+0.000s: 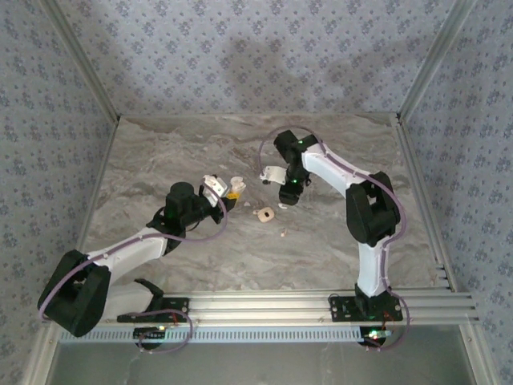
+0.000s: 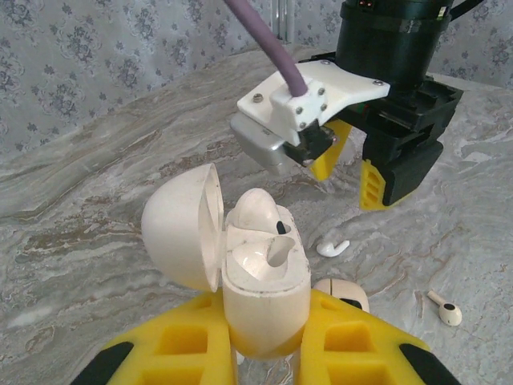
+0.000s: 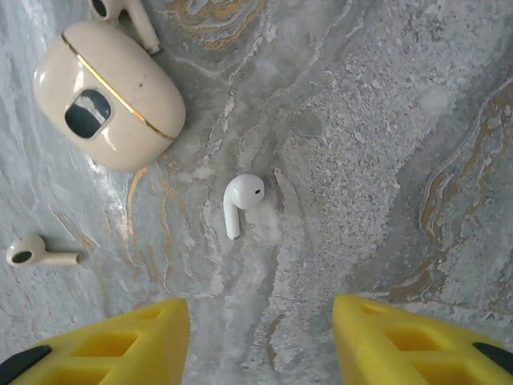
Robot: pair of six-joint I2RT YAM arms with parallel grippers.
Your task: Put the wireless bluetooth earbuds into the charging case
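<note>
Left wrist view: the left hand (image 2: 264,341) is clamped on the white charging case (image 2: 264,281) at the bottom centre. The lid is flipped open to the left, and one seated earbud (image 2: 255,210) sits in the far socket. The near socket looks hollow. The right hand (image 2: 353,172) hangs at the upper right of that frame. A loose white earbud (image 2: 331,249) lies on the marble worktop (image 2: 96,241) just right of the case. In the right wrist view that same bud is dead centre, and the yellow fingers (image 3: 120,345) along the bottom edge are spread wide with nothing between them. A closed beige case (image 3: 108,92) sits upper left, and a beige earbud (image 3: 36,253) lies at the left edge.
</note>
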